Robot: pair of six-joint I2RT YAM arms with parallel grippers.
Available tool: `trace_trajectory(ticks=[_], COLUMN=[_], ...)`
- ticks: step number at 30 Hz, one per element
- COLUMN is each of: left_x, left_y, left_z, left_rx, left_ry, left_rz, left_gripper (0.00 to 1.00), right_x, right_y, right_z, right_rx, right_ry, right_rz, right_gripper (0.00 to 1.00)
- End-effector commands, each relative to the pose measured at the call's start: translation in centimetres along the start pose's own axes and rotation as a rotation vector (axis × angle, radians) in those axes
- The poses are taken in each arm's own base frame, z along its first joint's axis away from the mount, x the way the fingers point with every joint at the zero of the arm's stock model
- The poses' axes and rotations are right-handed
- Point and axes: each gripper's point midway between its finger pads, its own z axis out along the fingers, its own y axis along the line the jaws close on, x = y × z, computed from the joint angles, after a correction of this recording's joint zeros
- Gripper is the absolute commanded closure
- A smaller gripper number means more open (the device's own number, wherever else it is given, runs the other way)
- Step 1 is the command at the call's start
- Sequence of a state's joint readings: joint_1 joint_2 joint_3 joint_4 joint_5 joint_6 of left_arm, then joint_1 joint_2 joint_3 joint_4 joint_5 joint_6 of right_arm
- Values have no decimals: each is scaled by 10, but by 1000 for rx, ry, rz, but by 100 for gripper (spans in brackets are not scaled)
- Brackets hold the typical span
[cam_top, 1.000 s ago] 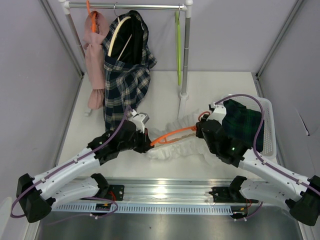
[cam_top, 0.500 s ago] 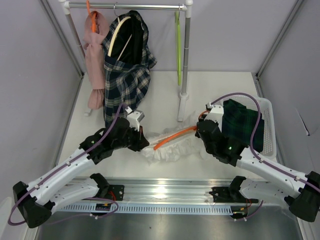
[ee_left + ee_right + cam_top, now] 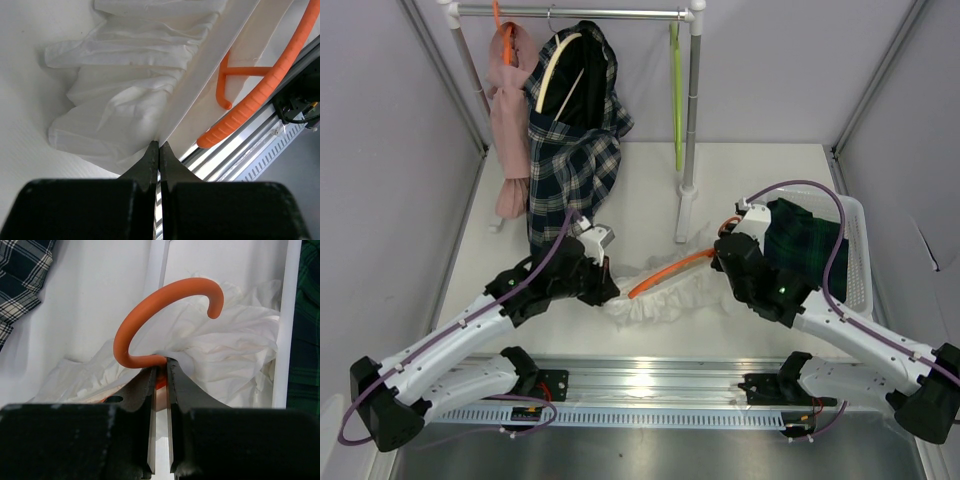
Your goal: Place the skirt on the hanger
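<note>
The dark green tartan skirt [image 3: 808,250] lies bunched in the white basket [image 3: 861,262] at the right; neither gripper touches it. Its edge shows in the right wrist view [image 3: 311,340]. The lime-green hanger [image 3: 676,100] hangs on the rail at the back. My left gripper [image 3: 610,292] [image 3: 159,145] is shut on the edge of a white ruffled garment [image 3: 670,302] [image 3: 125,100]. My right gripper [image 3: 723,258] [image 3: 161,365] is shut on the neck of an orange hanger [image 3: 670,271] [image 3: 150,305] lying across that white garment.
A white clothes rack [image 3: 693,120] stands at the back. On it hang a navy-and-white checked garment [image 3: 565,170] on a cream hanger [image 3: 555,65] and a pink garment [image 3: 510,130] on an orange hanger. The metal rail of the arm bases [image 3: 650,385] runs along the near edge.
The white garment is still stretched out between the grippers. My left gripper drew back slightly to the left with the cloth; my right gripper shifted slightly with the orange hanger.
</note>
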State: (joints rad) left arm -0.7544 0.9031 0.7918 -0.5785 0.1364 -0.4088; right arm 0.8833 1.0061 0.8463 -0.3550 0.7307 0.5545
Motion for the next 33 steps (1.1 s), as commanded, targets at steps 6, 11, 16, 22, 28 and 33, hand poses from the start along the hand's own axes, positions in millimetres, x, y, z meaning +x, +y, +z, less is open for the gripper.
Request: trace_trajectory(ticks=[6, 11, 16, 22, 28, 33], left_x=[8, 5, -12, -20, -37, -57], left_y=[-11, -14, -25, -30, -41, -60], left_z=[-9, -13, -22, -28, -32, -26], left_rx=[10, -4, 21, 27, 49, 76], left_ry=[32, 30, 3, -6, -30, -33], left_rz=[50, 58, 70, 88, 95, 121], left_gripper=[100, 100, 100, 100, 100, 100], right_x=[-33, -37, -35, -37, -42, -45], right_y=[-33, -27, -30, -31, -15, 5], right_z=[2, 4, 6, 6, -3, -13], right_rx=[171, 169, 197, 222, 218, 173], right_ry=[-77, -79, -80, -86, -137, -163], right_rz=[35, 35, 31, 28, -33, -36], right_gripper=[100, 100, 100, 100, 100, 100])
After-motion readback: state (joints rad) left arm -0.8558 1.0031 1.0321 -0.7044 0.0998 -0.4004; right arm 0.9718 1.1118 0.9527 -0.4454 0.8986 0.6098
